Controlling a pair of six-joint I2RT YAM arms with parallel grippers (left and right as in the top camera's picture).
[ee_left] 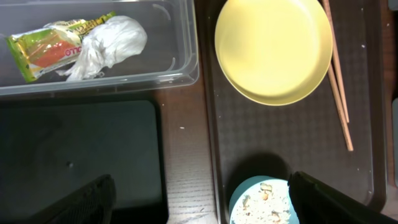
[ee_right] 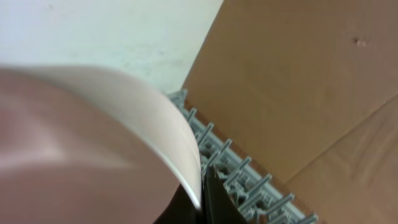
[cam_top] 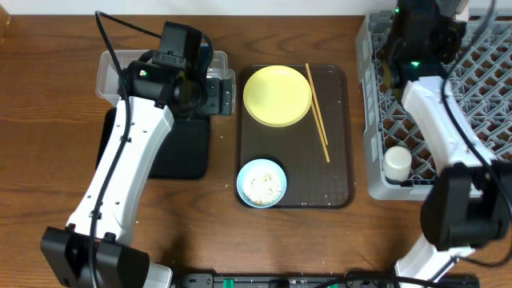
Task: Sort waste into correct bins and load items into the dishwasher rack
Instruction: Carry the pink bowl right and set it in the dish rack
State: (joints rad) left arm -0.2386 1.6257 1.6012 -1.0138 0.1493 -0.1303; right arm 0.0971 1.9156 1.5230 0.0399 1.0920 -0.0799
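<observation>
Over the rack, right jaws pinch the white-pinkish bowl; left jaws spread wide, empty.

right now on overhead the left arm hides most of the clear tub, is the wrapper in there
observer: yes, the left wrist view shows the yellow-green and orange wrapper and a crumpled white scrap lying inside the clear tub.
operator: and the right claw over the rack, holding anything
observer: the right wrist view shows it clamped on the rim of the white-pinkish bowl, with the rack's grey lattice behind it.
</observation>
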